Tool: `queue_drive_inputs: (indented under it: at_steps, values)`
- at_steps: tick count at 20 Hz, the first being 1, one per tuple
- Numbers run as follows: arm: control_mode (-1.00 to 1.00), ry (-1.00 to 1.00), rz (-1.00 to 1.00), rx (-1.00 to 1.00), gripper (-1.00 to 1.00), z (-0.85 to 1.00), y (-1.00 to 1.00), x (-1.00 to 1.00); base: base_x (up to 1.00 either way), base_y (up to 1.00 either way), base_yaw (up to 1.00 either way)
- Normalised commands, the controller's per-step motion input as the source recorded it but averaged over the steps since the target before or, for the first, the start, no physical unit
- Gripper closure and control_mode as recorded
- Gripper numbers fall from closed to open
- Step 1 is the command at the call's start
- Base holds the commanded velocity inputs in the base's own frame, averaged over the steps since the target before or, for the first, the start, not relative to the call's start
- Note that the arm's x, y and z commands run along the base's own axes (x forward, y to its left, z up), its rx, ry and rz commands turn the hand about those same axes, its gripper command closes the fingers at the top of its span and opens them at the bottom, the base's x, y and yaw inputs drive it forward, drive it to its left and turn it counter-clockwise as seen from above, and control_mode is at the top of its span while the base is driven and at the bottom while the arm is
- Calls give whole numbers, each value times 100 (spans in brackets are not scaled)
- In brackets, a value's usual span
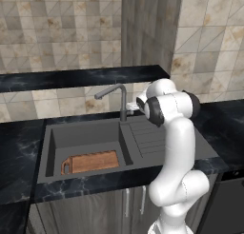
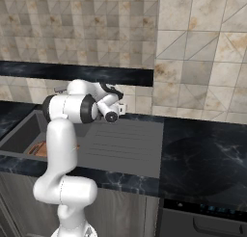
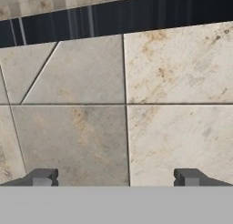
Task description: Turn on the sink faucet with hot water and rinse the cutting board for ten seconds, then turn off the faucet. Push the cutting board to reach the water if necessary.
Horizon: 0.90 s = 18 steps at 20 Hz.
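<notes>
One board, one faucet, no water running yet. Cutting board (image 1: 90, 162) lies flat on the floor of the sink (image 1: 52, 142), at the front, handle hole to the left. Faucet (image 1: 122, 101) stands behind the basin's right rear corner; its spout ends over the back of the basin, apart from the board, so the board likely needs a push toward the stream later. Gripper (image 3: 116, 178) is raised beside the faucet's right side, facing the tiled wall, jaws wide and holding nothing. Probably lined up there to reach the small side lever. Dark tabletop (image 1: 19, 152) surrounds the sink.
</notes>
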Motion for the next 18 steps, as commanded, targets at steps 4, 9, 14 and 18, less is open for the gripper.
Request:
queue_drive_inputs:
  at_steps: [4,9,14,18]
  values:
    - [-100,0,0,0,-100,-4,-38,-1,0,0,0]
    - [-100,0,0,0,-100,-4,-41,-5,0,0,0]
    - [-100,0,0,0,-100,-10,-50,-16,0,0,0]
    - [-100,0,0,0,-100,-13,-54,-23,0,0,0]
